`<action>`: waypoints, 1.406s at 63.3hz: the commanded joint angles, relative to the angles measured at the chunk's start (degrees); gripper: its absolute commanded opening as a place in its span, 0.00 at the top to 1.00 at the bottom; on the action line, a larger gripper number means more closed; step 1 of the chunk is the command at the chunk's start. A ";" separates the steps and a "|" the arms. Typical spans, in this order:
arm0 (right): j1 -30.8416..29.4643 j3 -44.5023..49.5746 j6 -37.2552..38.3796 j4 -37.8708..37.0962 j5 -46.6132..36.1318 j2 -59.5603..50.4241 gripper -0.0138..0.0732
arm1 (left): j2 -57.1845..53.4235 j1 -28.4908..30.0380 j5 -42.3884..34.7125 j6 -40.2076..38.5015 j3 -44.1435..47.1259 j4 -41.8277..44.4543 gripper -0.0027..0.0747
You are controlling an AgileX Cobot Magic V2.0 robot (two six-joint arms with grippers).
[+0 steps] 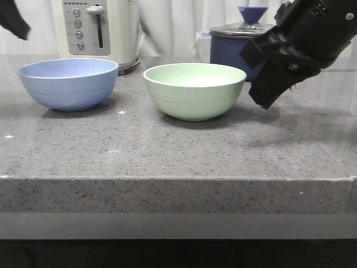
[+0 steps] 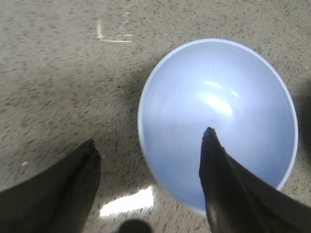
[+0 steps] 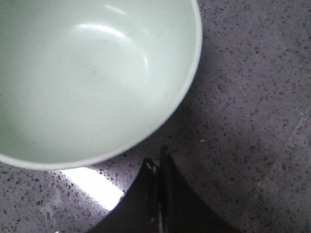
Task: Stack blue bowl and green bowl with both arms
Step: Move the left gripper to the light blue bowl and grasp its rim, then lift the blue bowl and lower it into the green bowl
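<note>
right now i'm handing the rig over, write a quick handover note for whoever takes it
Left gripper: open, above the blue bowl, one finger over its inside, one outside its rim; holds nothing.
Right gripper: shut, empty, just outside the green bowl rim.
Both bowls sit upright, apart and empty on the grey stone counter, blue to the left of green.
Done: arms brought to the bowls.
Left: grasp one bowl, lift it and set it in the other.
</note>
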 commanded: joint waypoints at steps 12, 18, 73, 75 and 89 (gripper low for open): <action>-0.02 -1.35 -0.46 0.93 -2.77 -1.81 0.92 | 6.42 -2.51 -1.19 0.38 -5.62 -2.30 0.39; -0.02 -1.35 -0.46 0.93 -2.77 -1.81 0.92 | 8.65 -2.79 -1.49 0.38 -5.87 -2.30 0.39; -0.02 -1.35 -0.46 0.93 -2.77 -1.81 0.92 | 5.91 -2.91 -1.70 0.38 -6.77 -1.22 0.99; -0.02 -1.35 -0.46 0.93 -2.77 -1.81 0.92 | 5.80 -3.16 -1.22 0.38 -7.34 -1.77 0.99; -0.02 -1.35 -0.46 0.93 -2.77 -1.81 0.92 | 5.56 -8.28 0.62 0.38 -13.93 -1.88 0.99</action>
